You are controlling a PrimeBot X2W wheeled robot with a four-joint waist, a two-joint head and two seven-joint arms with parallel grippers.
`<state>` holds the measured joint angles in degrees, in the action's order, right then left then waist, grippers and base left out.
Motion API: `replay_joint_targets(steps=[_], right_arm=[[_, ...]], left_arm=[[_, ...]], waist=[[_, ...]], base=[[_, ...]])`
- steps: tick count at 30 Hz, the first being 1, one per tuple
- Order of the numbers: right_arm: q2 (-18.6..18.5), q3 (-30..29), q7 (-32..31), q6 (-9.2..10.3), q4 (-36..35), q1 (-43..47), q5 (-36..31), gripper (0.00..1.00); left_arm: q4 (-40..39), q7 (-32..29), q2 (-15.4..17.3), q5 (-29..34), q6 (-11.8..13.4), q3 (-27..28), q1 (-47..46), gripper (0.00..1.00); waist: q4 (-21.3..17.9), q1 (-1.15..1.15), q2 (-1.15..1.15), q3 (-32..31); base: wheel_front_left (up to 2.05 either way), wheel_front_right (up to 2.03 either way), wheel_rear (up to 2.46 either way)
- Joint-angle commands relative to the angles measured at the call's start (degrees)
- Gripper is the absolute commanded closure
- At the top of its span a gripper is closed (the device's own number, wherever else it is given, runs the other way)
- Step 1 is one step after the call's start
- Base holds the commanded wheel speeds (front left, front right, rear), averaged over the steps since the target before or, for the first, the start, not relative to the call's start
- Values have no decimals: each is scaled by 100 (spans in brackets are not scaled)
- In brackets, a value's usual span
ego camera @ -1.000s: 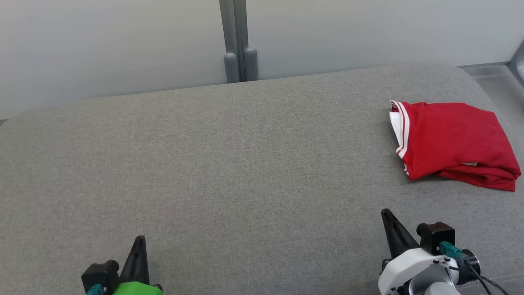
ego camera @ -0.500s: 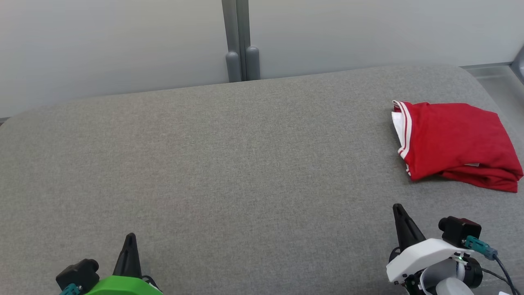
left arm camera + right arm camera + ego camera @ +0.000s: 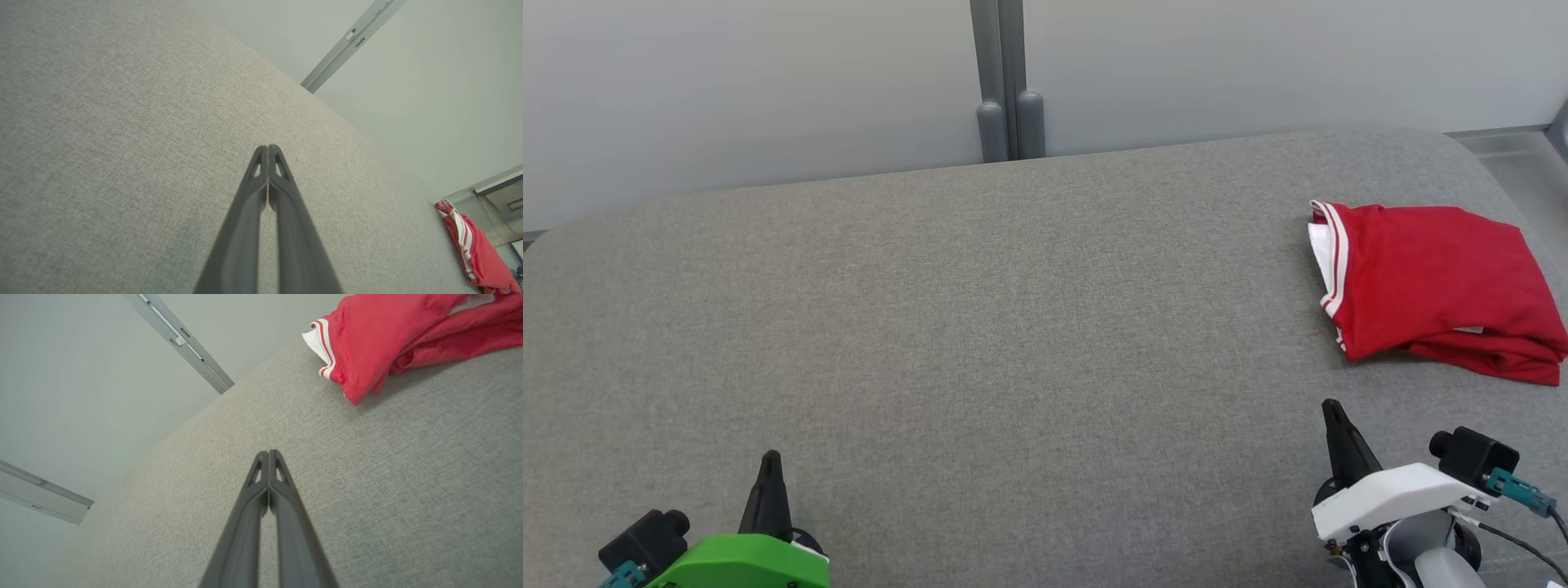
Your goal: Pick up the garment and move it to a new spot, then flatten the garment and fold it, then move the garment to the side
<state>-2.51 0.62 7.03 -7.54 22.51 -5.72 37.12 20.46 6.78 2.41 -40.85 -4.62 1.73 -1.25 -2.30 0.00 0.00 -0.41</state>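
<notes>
The garment [image 3: 1437, 290] is cut off at the right edge of the head view, and its lower layers are tucked out of sight. From the left wrist a slice of it shows in the bottom corner. It is red, folded into a loose, rumpled bundle, with red-and-white striped trim and white lining at its left end. It lies far right on the grey upholstered surface [image 3: 1013, 310]. The right gripper [image 3: 1331, 404] is near it and the left gripper [image 3: 770, 456] well apart. Both have their fingers pressed together, holding nothing.
</notes>
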Motion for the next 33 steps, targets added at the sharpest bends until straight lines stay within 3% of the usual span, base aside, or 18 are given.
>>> replay_joint_targets(steps=[1,33], right_arm=[[-20,-44,-55,3,-121,-138,236,100],[-34,-321,-627,4,-406,-178,2597,100]], left_arm=[[-107,-45,31,-229,-44,43,-183,100],[-326,-638,47,-2415,-158,282,-382,100]], waist=[[4,0,0,1],[83,0,0,22]], base=[[0,0,0],[0,0,0]])
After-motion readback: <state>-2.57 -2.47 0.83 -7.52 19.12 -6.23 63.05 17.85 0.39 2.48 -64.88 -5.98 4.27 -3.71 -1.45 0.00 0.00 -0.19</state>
